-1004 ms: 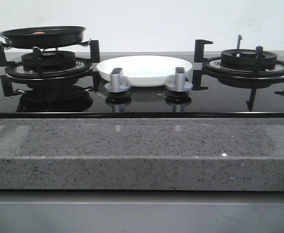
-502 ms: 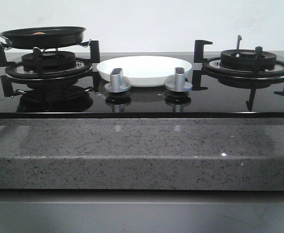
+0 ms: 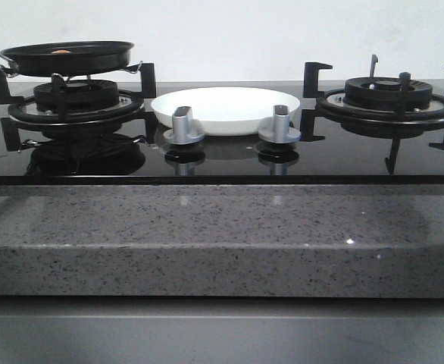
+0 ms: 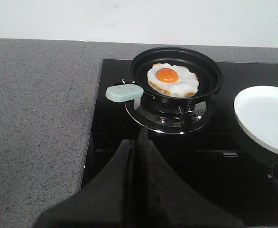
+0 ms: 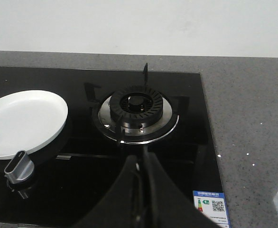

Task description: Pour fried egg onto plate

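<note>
**Both hands closed, egg in the pan on the left burner**

Left hand [image 4: 138, 156] hangs above the black glass hob [image 4: 115, 142] with its fingers pressed together, holding nothing; right hand [image 5: 141, 178] is likewise closed and empty, near the right burner [image 5: 138, 105]. The fried egg [image 4: 172, 80] lies flat in the black frying pan [image 4: 210, 71], which sits on the left burner [image 4: 165, 114], its pale green handle [image 4: 124, 92] pointing toward the grey stone surface [image 4: 34, 109]. The plate [image 3: 229, 106] stands bare between the two burners, just behind two silver knobs [image 3: 183, 125]. A blue-edged sticker [image 5: 208, 205] with a QR code sits at the hob's corner; its writing is too small to read.
</note>
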### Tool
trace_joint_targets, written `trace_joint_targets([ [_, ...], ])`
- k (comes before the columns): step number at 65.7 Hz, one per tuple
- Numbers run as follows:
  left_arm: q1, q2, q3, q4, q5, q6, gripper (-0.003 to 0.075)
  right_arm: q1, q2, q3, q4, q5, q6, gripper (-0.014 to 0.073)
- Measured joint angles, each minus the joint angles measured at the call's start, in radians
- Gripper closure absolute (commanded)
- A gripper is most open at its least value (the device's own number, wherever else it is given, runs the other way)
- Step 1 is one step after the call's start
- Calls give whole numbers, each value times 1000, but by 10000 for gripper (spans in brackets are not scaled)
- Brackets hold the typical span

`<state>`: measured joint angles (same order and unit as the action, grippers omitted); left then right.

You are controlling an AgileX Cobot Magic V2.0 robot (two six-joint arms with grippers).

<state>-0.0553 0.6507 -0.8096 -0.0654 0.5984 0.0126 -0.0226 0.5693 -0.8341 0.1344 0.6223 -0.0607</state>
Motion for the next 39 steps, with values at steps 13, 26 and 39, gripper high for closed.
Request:
trace_joint_targets([
  [13, 0, 10, 0, 21, -2, 0, 682, 0, 0, 0, 0, 0, -2, 575],
  [26, 0, 10, 0, 81, -2, 0, 246, 0, 0, 0, -3, 0, -2, 145],
  [39, 0, 10, 0, 94, -2, 0, 209, 0, 0, 0, -7, 0, -2, 95],
])
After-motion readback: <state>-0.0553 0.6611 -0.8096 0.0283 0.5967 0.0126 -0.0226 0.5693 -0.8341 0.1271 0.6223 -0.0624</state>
